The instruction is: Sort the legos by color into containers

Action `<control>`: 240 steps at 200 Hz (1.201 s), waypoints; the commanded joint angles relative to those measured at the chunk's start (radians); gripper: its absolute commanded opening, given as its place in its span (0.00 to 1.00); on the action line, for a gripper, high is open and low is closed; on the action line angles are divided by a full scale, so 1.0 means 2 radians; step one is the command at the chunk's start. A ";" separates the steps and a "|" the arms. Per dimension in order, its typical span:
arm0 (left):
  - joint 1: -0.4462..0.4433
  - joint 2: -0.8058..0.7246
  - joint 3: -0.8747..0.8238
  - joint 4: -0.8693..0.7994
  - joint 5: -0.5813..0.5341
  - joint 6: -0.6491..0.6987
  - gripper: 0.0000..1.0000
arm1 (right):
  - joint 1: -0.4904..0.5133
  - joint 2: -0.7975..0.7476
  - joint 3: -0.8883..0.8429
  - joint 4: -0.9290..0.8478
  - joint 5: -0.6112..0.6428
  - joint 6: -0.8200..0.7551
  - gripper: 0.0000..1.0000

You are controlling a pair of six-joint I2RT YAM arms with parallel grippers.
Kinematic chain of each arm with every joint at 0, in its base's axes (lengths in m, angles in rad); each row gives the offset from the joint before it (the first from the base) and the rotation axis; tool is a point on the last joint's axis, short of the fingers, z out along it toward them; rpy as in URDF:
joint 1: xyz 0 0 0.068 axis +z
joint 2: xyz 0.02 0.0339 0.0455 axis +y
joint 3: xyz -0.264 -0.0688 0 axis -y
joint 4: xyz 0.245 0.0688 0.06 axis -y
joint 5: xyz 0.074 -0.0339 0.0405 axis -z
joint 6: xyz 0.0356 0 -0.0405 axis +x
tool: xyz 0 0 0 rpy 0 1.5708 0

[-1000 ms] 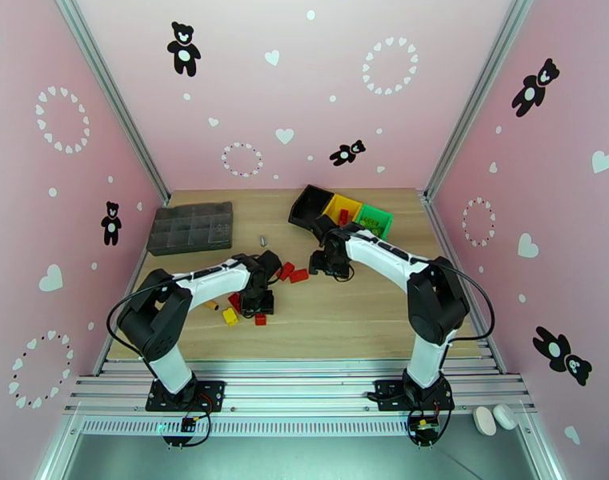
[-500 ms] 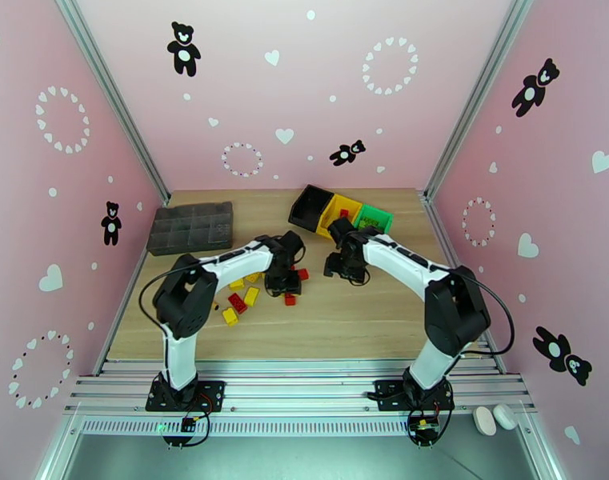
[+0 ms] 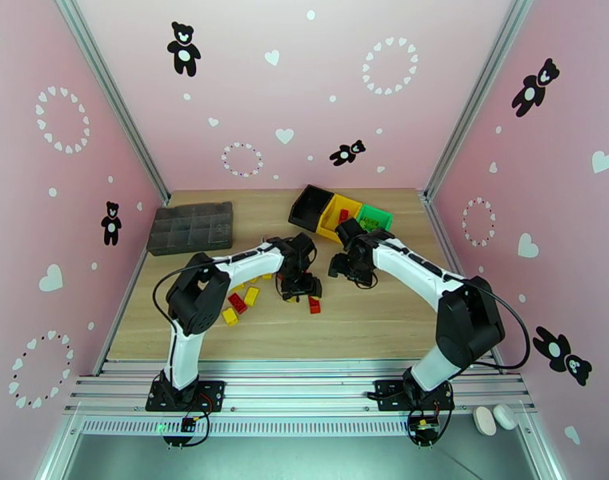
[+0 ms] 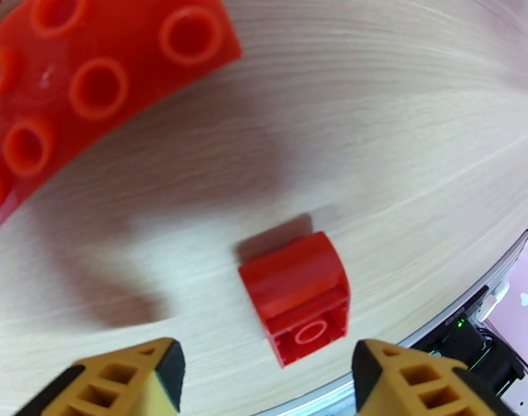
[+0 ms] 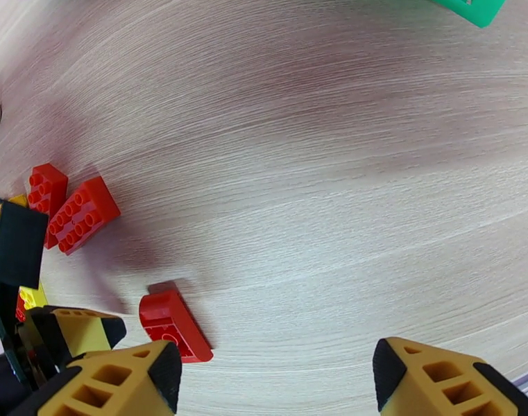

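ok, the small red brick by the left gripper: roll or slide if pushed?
Probably slides: the red brick is blocky, lying on a smooth wooden table. Its hollow underside suggests it's light. One rounded face might slip from a pinch.

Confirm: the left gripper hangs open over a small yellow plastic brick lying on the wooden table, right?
Wrong colour: the small plastic brick is red, not yellow, as the left wrist view shows. The left gripper does hang open over it on the wooden table.
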 commanded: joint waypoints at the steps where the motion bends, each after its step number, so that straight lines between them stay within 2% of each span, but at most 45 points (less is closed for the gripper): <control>1: 0.018 -0.069 -0.041 -0.011 -0.025 0.005 0.69 | 0.012 -0.013 -0.008 -0.003 0.000 0.019 0.78; 33: 0.056 -0.151 -0.115 -0.007 -0.054 0.003 0.73 | 0.046 0.006 -0.002 0.009 -0.001 0.025 0.79; 53: 0.084 -0.188 -0.144 -0.009 -0.069 0.005 0.78 | 0.068 0.035 0.006 0.021 -0.025 0.012 0.82; 86: 0.135 -0.221 -0.173 0.004 -0.064 0.000 0.81 | 0.114 0.108 0.048 -0.005 -0.044 -0.028 0.82; 115: 0.163 -0.231 -0.182 0.008 -0.059 0.002 0.81 | 0.139 0.148 0.067 -0.020 -0.037 -0.034 0.80; 202: 0.168 -0.205 -0.186 0.028 -0.038 -0.003 0.81 | 0.142 0.195 0.102 -0.036 -0.032 -0.040 0.54; 240: 0.168 -0.176 -0.159 0.035 -0.016 -0.001 0.85 | 0.136 0.199 0.117 -0.045 -0.031 -0.045 0.36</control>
